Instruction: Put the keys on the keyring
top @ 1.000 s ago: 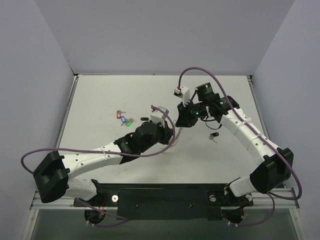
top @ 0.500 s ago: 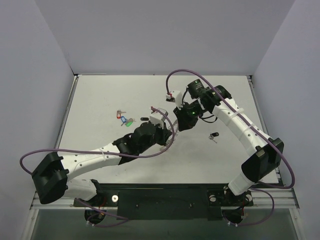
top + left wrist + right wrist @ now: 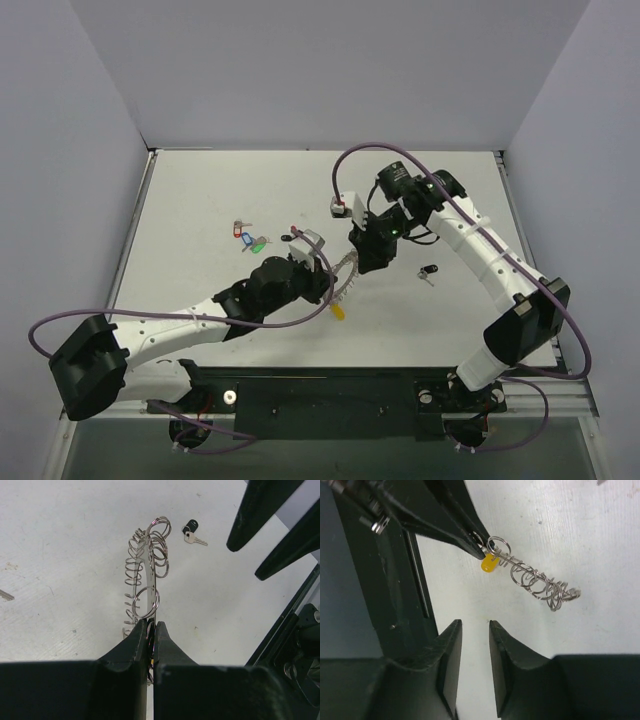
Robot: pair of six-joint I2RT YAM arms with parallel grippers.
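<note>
The keyring (image 3: 148,575), a thin silver wire fringed with small rings, sticks out edge-on from my left gripper (image 3: 150,626), which is shut on its near end. A yellow-tagged key (image 3: 489,564) hangs at that gripped end, right by the left fingertips (image 3: 476,539); the ring (image 3: 536,583) stretches away from them. My right gripper (image 3: 475,630) is open and holds nothing, a short way from the ring. From above, the ring (image 3: 348,268) (image 3: 335,298) lies between the left gripper and the right gripper (image 3: 362,262), with the yellow tag (image 3: 340,311) below it. A black-tagged key (image 3: 191,528) lies loose on the table.
Red, blue and green tagged keys (image 3: 247,238) lie in a cluster left of centre, with a dark-tagged one (image 3: 290,237) beside them. The black-tagged key (image 3: 430,271) sits right of the grippers. The white table (image 3: 200,190) is walled on three sides.
My right gripper turned beside the ring, then opened. My left arm drew back toward the near edge with the ring, and the yellow tag now shows under it.
</note>
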